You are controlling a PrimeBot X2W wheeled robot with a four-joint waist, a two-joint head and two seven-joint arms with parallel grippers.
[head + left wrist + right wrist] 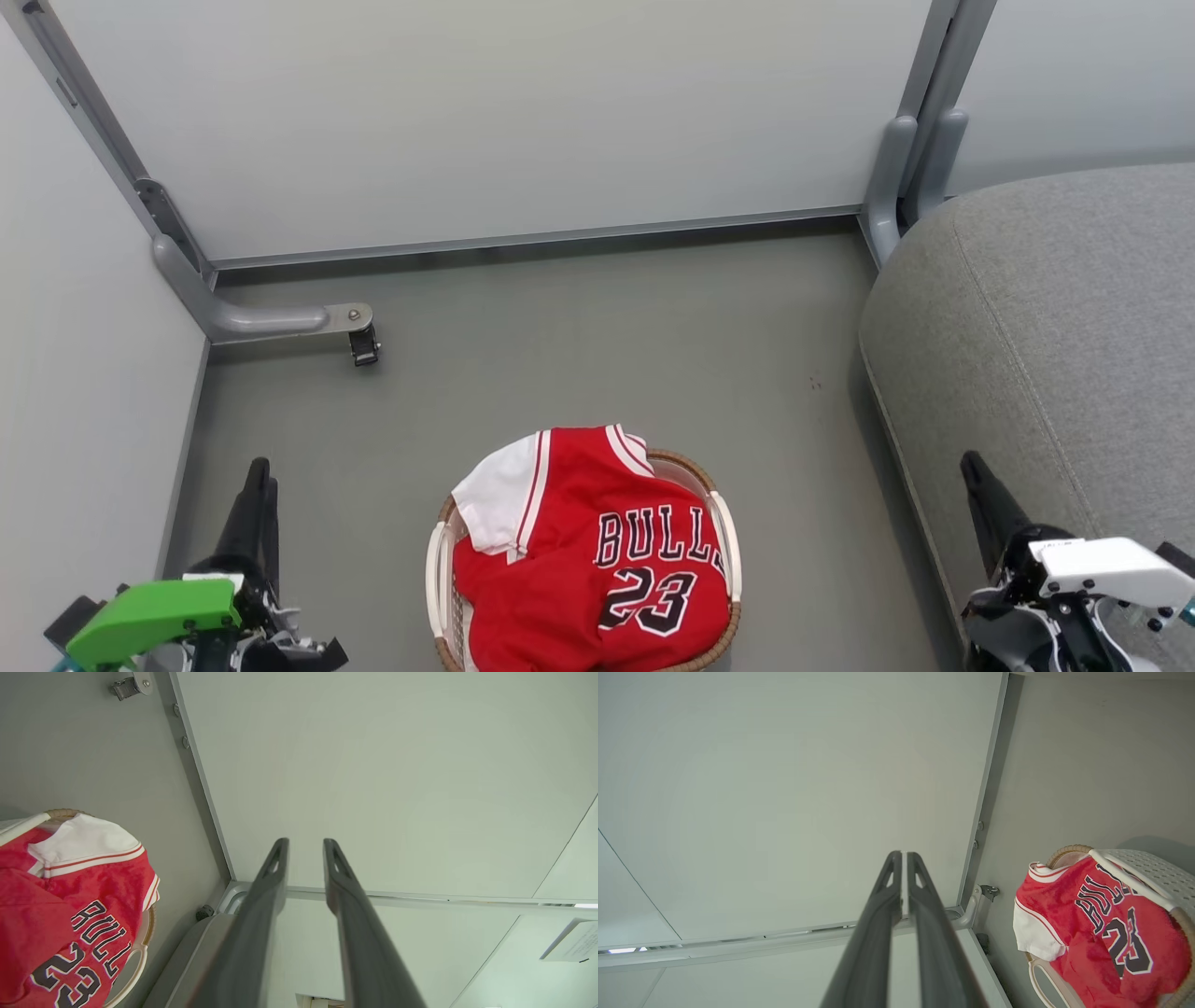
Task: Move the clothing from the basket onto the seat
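The clothing [579, 569] is a red jersey with white sleeves, lettered "BULLS 23". It lies heaped in the basket [724, 523], a white perforated tub with a brown woven rim, low in the middle of the head view. The grey seat [1055, 317] fills the right side. My left gripper [259, 467] hovers left of the basket. In the left wrist view my left gripper [304, 845] is open and empty, with the clothing [56, 896] and basket [140, 952] to its left. My right gripper [973, 462] hangs over the seat's left edge. My right gripper [902, 855] is shut on nothing, and the clothing [1087, 924] and basket [1157, 872] show at the right.
Pale partition panels wall in the grey floor [597, 355] at the back and left. A grey metal foot with a castor [362, 343] juts out at the back left. A grey post base [887, 187] stands by the seat's far corner.
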